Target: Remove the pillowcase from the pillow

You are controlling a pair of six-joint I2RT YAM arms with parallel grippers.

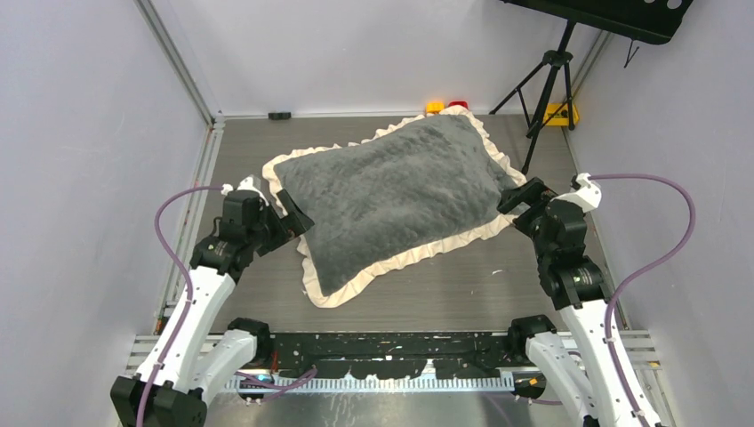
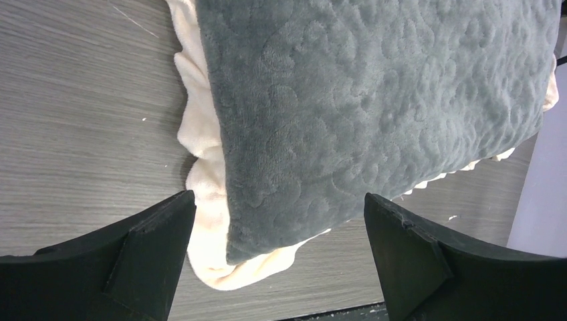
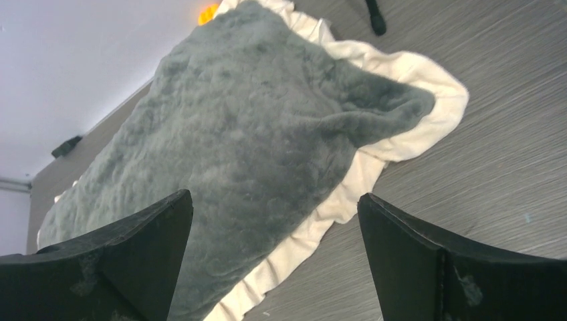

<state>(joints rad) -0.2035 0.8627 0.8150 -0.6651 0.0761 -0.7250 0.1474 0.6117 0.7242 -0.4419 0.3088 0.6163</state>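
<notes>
The pillowcase (image 1: 396, 196) lies grey fuzzy face up on the table, slanted, with a ruffled cream frill (image 1: 405, 261) round its edge. It looks plump; the pale-yellow pillow is hidden inside it. My left gripper (image 1: 286, 212) is open at the cover's left edge, its jaws above that corner (image 2: 267, 221). My right gripper (image 1: 523, 197) is open just off the cover's right corner, its jaws over the frill (image 3: 348, 194). Neither gripper holds anything.
A black tripod (image 1: 542, 89) stands at the back right, near a yellow object (image 1: 560, 113). Small orange and red items (image 1: 445, 107) sit behind the cover's far corner. Grey walls close in on both sides.
</notes>
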